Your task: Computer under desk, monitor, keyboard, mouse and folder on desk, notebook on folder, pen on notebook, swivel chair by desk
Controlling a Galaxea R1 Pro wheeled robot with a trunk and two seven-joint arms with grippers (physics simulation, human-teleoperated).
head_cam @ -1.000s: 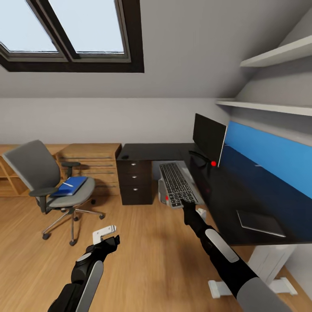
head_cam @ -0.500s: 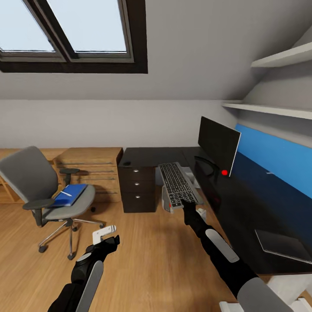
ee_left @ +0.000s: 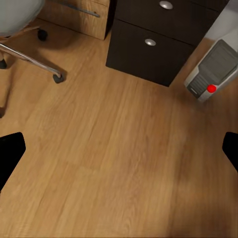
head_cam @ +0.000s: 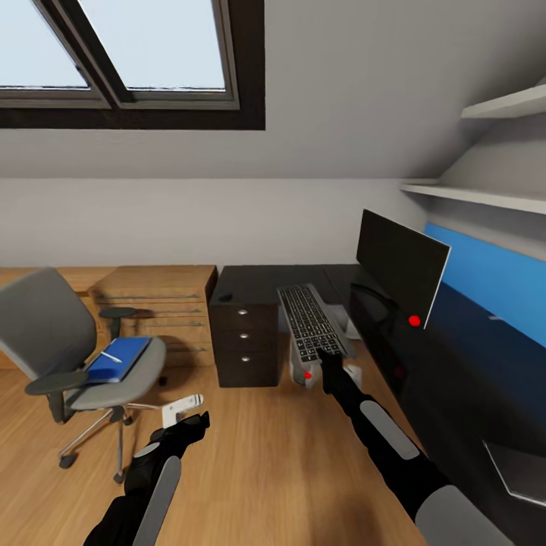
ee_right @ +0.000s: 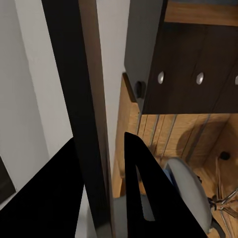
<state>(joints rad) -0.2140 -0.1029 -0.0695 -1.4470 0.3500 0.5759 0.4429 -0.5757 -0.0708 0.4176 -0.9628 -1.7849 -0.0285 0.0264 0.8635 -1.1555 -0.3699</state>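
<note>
Desk [head_cam: 447,379] first: its long black top runs along the blue wall panel [head_cam: 493,277] and turns across the far wall, with the dark drawer unit [head_cam: 246,341] under the left end of that far stretch. The monitor [head_cam: 400,265] already stands upright on it. The swivel chair [head_cam: 72,356] sits well apart from the desk on the wooden floor [head_cam: 258,455], with the blue folder [head_cam: 117,358] on its seat and the white pen [head_cam: 114,354] lying on the folder. The computer [head_cam: 307,371] stands on the floor near the drawer unit, low by the desk's edge; the left wrist view shows it just beside the drawers with its red light lit. A dark flat thing, probably the notebook [head_cam: 519,470], lies on the near end of the desk.

The keyboard [head_cam: 311,322] is in the air, clamped by its near edge in the right claw [head_cam: 327,355], level with the desk top and not yet over it. The right wrist view shows its thin edge between the two dark fingers. The left claw [head_cam: 184,413] hangs over bare floor with its fingers spread wide, holding nothing.

The grip is at one short end, so the long board could sag or twist out as it swings. Its far end could also clip the monitor's stand [head_cam: 368,292] or screen and knock it over if brought across too low or too fast.
</note>
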